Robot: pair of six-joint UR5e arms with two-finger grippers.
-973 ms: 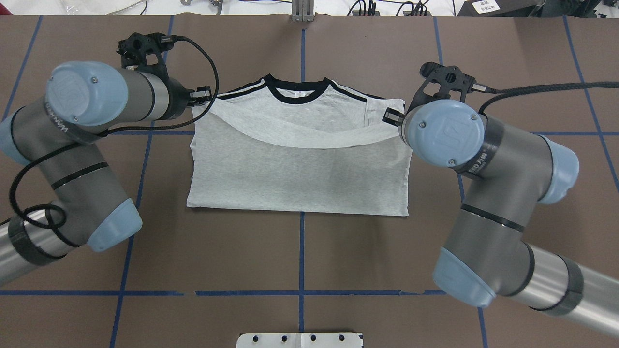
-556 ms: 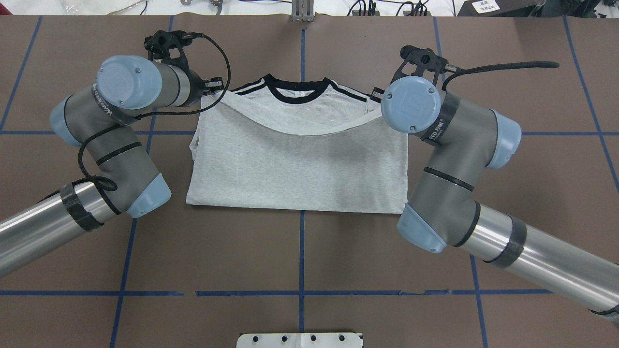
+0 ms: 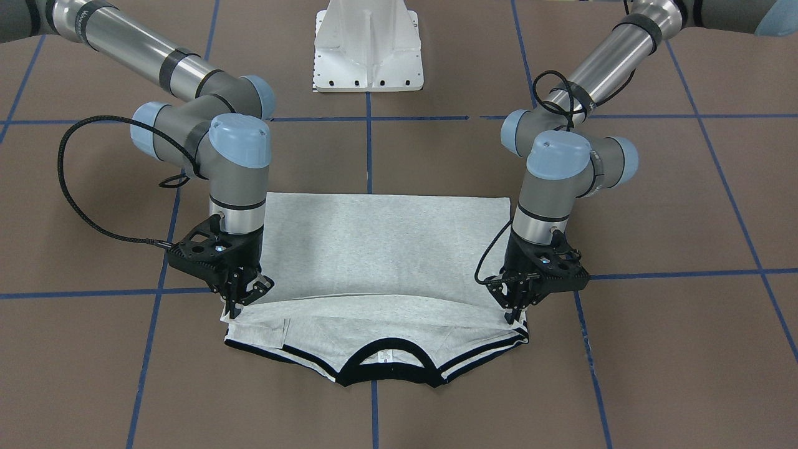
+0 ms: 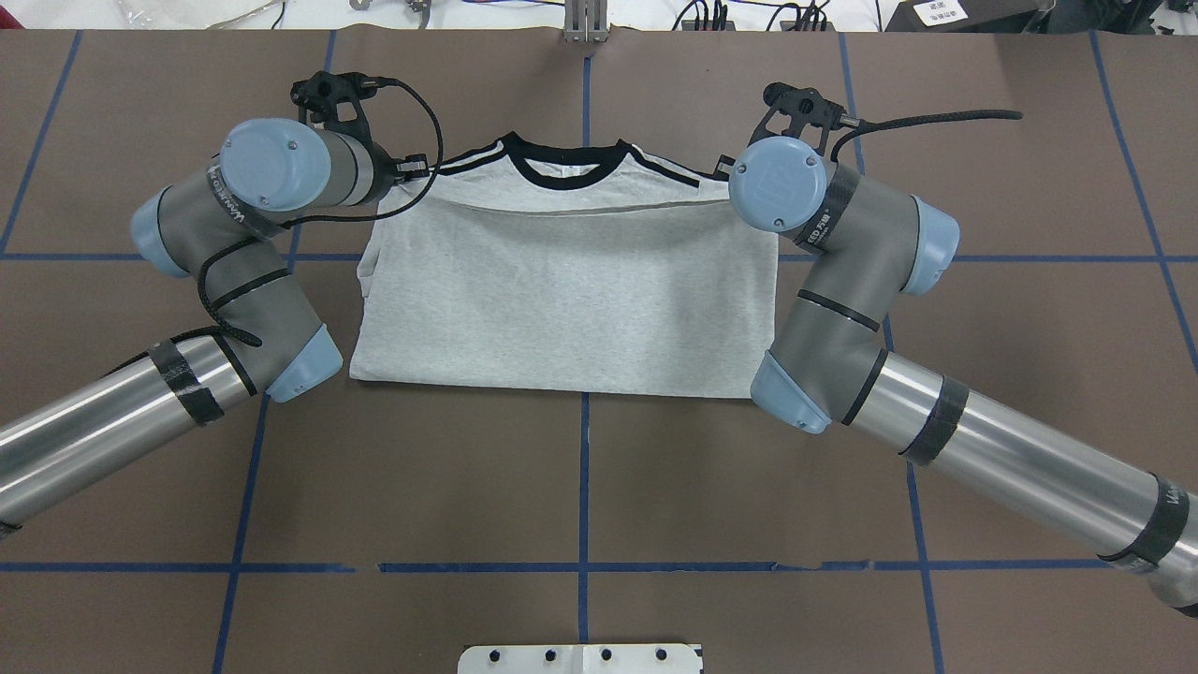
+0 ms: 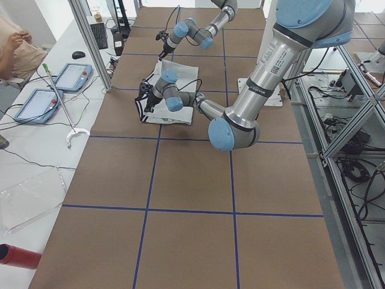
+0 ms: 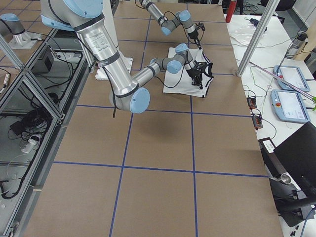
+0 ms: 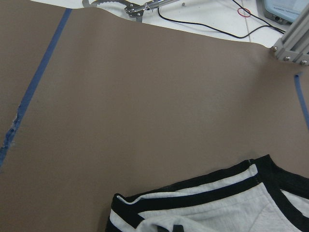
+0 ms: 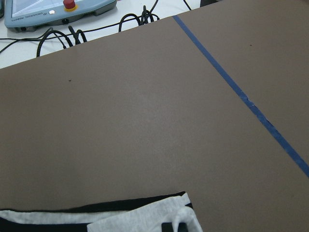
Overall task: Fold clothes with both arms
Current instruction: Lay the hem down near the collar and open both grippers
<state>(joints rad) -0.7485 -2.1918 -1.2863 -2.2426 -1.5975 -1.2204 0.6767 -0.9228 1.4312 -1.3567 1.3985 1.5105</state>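
The grey T-shirt (image 4: 571, 290) lies folded on the brown table, its black collar (image 4: 562, 168) at the far side. The lower half is laid over the upper half, and its edge sags slightly just short of the collar (image 3: 383, 368). My left gripper (image 3: 512, 310) pinches one corner of that edge low over the table. My right gripper (image 3: 240, 299) pinches the other corner. The left wrist view shows the striped shoulder trim (image 7: 193, 191) on the table. The right wrist view shows a grey corner of cloth (image 8: 140, 217) at the fingers. The printed front is hidden.
The white pedestal (image 3: 368, 47) stands at the robot's side of the table. Blue tape lines (image 4: 584, 487) cross the brown cover. A side table beyond the far edge holds teach pendants (image 5: 72, 75) and cables, with a person (image 5: 15, 51) seated there. An aluminium post (image 5: 90, 42) stands by it.
Both arms have reached farther forward and lower, carrying the hem edge toward the collar. The sagging edge now hangs straighter and lower just short of the collar.
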